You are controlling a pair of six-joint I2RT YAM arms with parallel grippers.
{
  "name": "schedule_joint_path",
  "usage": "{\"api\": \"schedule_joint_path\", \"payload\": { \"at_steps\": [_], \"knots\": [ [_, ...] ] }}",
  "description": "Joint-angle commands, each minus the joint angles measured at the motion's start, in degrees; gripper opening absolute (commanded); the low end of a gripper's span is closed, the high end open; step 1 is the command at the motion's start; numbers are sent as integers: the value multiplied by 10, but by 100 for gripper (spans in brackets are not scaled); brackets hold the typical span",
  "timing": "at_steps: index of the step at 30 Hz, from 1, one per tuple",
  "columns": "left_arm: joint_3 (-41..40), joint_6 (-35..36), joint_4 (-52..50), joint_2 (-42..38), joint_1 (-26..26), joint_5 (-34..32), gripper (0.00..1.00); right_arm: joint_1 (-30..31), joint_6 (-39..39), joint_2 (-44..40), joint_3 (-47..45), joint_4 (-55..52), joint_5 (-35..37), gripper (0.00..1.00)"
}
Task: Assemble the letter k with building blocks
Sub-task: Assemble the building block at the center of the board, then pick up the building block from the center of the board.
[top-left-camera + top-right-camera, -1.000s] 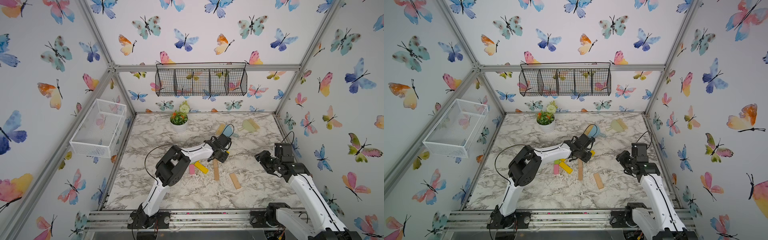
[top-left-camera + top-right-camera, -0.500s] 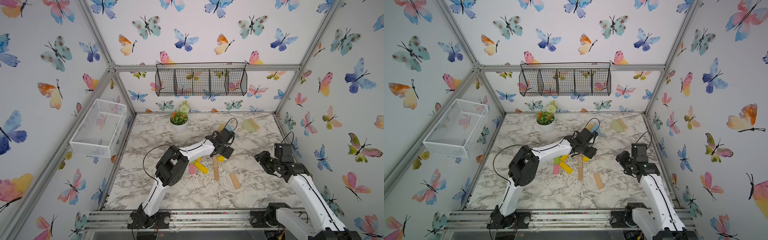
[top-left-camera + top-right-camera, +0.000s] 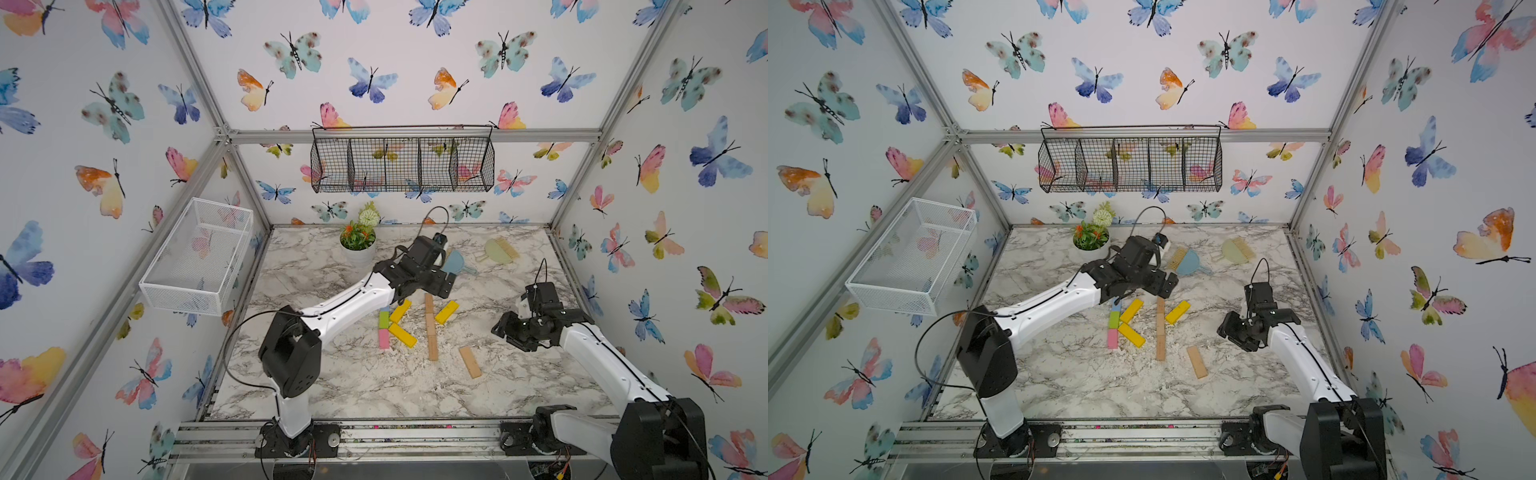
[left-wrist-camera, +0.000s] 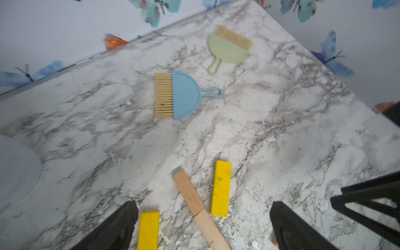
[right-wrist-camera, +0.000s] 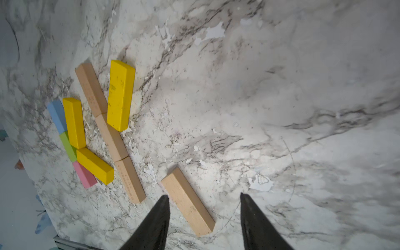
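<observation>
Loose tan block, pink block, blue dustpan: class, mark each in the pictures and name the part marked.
loose tan block [image 5: 187,201], right wrist view, middle of its top face.
pink block [image 3: 384,338], a top view, middle of its top face.
blue dustpan [image 4: 185,95], left wrist view, middle of the pan.

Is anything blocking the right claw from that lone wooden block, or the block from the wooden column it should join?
Nothing visible. The lone tan block lies on the marble tabletop just ahead of the open right gripper, and only bare marble separates it from the tan column.
</observation>
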Motion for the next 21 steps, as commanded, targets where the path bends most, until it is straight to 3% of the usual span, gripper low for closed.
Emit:
{"api": "schedule_joint_path", "payload": {
  "at_steps": [1,5,8,15,21],
  "knots": [
    [-44,-30,20,-47,54,1,98,76,-22,20,13,-27,37,54],
    [-70,-29,0,-84,103,-4,98,191,-9,84,32,-44,106,55],
    [-94,-48,-1,-110,137,19,98,233,-16,106,33,-38,131,53],
    [-168,-77,12,-158,219,91,98,272,-25,137,32,-28,149,51],
    [-202,-78,22,-172,238,106,98,277,-30,169,35,-28,149,50]
  ]
}}
